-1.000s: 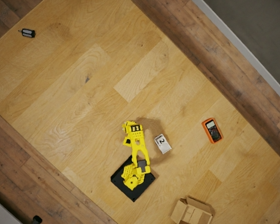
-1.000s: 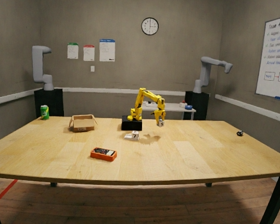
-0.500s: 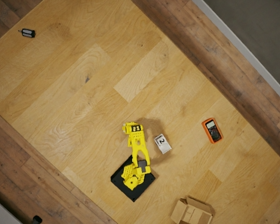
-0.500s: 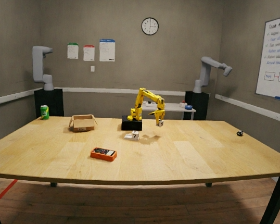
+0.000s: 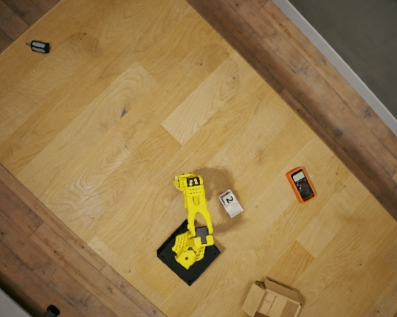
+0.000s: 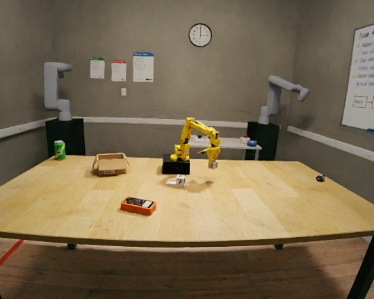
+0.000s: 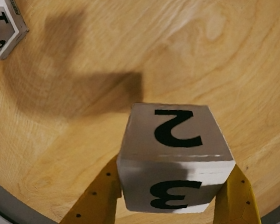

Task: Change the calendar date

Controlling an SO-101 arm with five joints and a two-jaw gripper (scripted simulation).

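Observation:
My gripper [image 6: 213, 160] [image 7: 174, 176] is shut on a white cube [image 6: 213, 165] [image 7: 176, 132], held above the table. In the wrist view the held cube shows a 2 on its farther face and a 3 on its nearer face, both turned from upright. The other white cube [image 5: 229, 199] [image 6: 181, 181] sits in one end of the white tray [image 5: 236, 211] [image 6: 170, 182]. Its top shows a 2, and a 7 faces the exterior view. The tray's other end holds no cube. In the wrist view, 1 and 0 show at the upper left. The month's name is not readable.
An orange multimeter [image 5: 301, 185] [image 6: 138, 206] lies beyond the tray. An open cardboard box [image 5: 272, 299] [image 6: 111, 165] and a green can [image 6: 60, 150] stand to one side. A small black object [image 5: 40, 46] [image 6: 320, 177] lies at the far opposite side.

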